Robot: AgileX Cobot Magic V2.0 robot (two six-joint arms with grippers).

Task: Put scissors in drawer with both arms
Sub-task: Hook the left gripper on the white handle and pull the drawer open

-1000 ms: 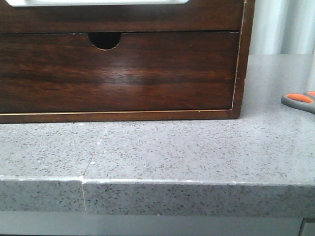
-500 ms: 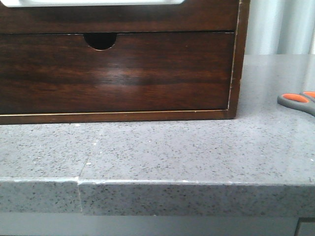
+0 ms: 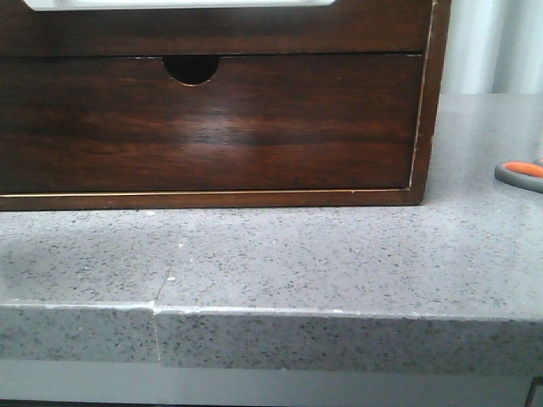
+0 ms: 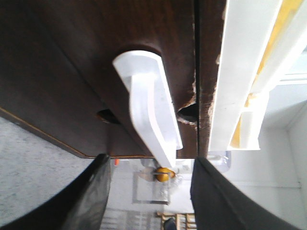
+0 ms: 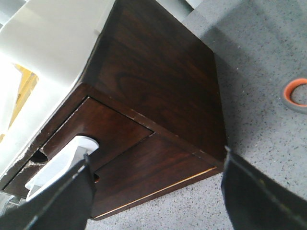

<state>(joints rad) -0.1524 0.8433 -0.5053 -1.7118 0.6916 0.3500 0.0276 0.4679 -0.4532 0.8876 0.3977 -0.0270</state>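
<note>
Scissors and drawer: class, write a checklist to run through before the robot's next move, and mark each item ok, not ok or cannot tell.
1. Scissors located: ok, lying on the countertop to the right of the cabinet.
2. Scissors free of both hands: ok.
3. Left hand open: ok, close to the white piece on the cabinet front.
4. Right hand open and empty: ok.
5. Drawer open enough for the scissors: cannot tell.
</note>
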